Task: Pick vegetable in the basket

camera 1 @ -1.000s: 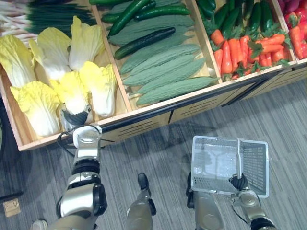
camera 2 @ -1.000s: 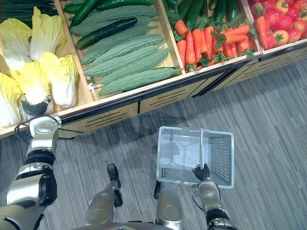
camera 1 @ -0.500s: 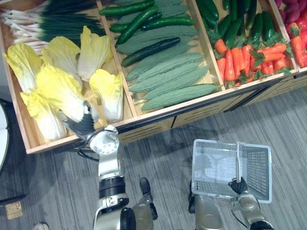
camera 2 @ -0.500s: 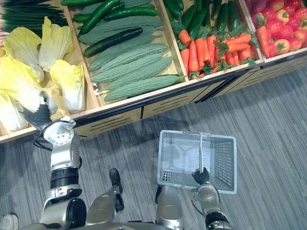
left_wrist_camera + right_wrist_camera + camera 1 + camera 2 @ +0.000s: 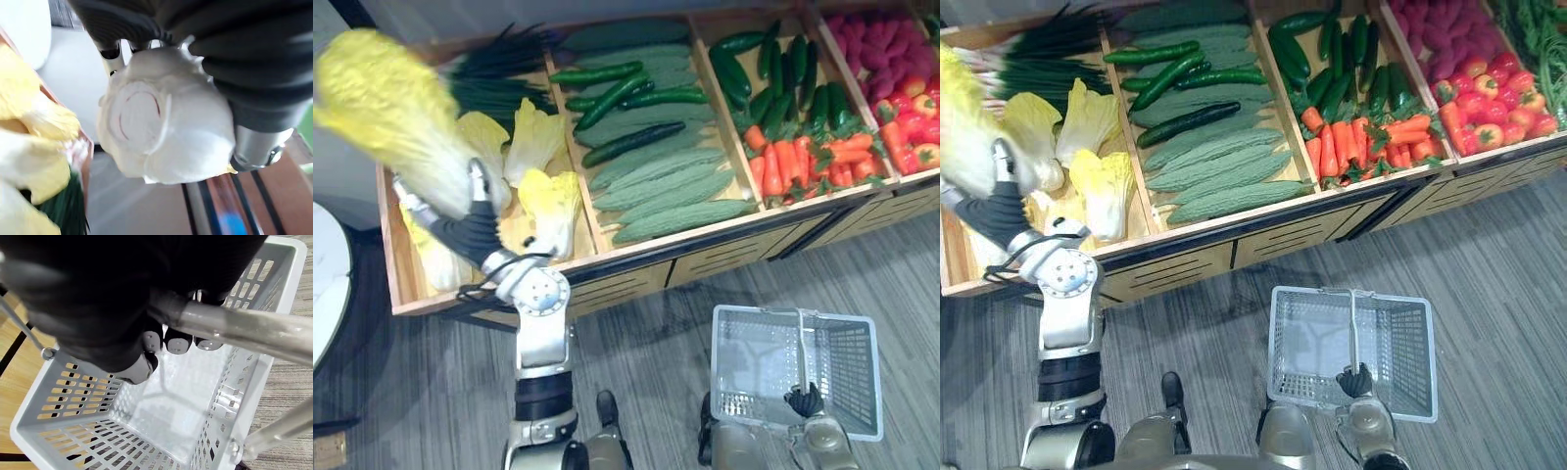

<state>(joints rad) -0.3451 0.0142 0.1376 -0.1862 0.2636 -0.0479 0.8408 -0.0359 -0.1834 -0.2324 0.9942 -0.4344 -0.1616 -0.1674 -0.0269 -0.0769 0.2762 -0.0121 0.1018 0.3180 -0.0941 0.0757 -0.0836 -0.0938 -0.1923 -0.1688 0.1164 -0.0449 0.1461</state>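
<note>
My left hand (image 5: 465, 230) is shut on a yellow-and-white napa cabbage (image 5: 391, 108) and holds it up above the left compartment of the wooden produce stand (image 5: 636, 257). The left wrist view has the cabbage's white cut base (image 5: 161, 132) facing the camera. Low on the right, my right hand (image 5: 803, 401) is shut on the metal handle (image 5: 234, 325) of a grey plastic basket (image 5: 847, 362). The basket hangs over the floor in front of the stand with nothing inside it (image 5: 73, 396).
Other cabbages (image 5: 543, 191) and green onions (image 5: 499, 78) fill the left compartment. Cucumbers and bitter gourds (image 5: 656, 166) come after them, then carrots (image 5: 793, 162), then tomatoes (image 5: 911, 103). A white round table (image 5: 328, 284) stands at far left. Grey floor lies in front of the stand.
My left hand has lifted the cabbage up out of the compartment and to the left. The view has shifted to take in more of the stand. The basket hangs as before.
</note>
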